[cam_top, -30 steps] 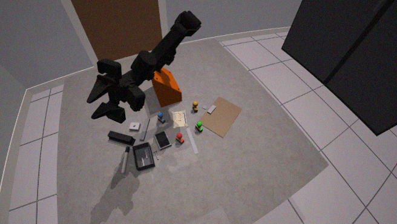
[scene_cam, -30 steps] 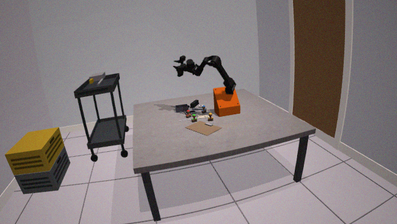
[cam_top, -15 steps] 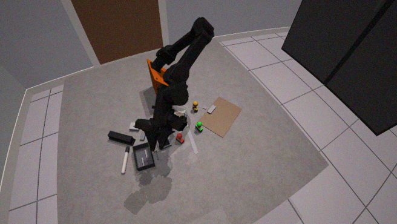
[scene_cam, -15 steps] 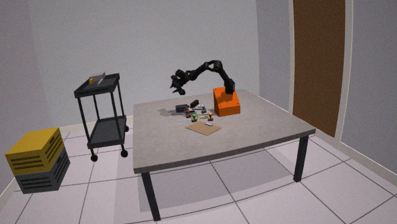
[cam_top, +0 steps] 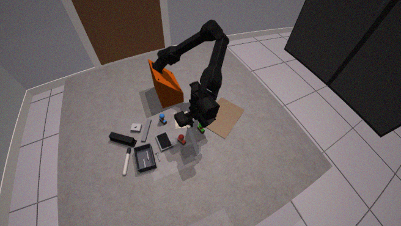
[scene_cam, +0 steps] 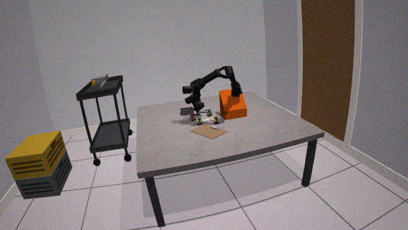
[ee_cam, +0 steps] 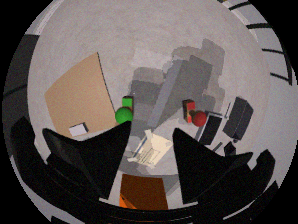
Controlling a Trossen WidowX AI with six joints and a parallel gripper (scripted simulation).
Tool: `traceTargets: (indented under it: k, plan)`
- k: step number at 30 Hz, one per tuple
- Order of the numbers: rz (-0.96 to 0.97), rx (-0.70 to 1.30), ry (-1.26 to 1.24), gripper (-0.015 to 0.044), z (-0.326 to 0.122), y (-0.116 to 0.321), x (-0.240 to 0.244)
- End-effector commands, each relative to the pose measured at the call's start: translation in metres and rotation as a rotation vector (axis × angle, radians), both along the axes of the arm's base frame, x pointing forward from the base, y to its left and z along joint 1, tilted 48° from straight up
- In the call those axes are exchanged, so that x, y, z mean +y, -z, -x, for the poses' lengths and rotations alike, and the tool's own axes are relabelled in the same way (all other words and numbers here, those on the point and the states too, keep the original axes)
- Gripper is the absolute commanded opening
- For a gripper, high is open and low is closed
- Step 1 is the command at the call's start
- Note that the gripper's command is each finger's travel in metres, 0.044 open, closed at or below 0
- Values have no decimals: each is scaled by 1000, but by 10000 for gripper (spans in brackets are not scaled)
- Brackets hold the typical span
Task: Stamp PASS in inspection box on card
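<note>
My gripper is open, about halfway, with nothing between its fingers. It hangs above the card, which is partly hidden under it in the top view. A green-topped stamp and a red-topped stamp stand on either side in the wrist view. A blue-topped stamp and a yellow-topped stamp also stand on the bench. The black ink pad lies beyond the red stamp. Stamp wording is unreadable.
A brown board lies beside the green stamp. A dark tray, a white marker, a black block and a grey bar lie past the pad. The orange base stands behind.
</note>
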State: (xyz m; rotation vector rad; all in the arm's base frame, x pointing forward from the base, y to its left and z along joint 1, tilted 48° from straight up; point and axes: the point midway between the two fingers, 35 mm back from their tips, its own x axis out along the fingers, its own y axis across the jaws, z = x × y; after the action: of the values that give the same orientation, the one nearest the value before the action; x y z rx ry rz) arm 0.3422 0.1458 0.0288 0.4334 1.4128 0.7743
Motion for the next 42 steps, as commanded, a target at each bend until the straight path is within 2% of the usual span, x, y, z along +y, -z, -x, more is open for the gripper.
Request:
traceTargets:
  k: [1,42]
  plan:
    - [-43,119,4,215,15,-21,21]
    - [-43,119,4,215,19,15,61]
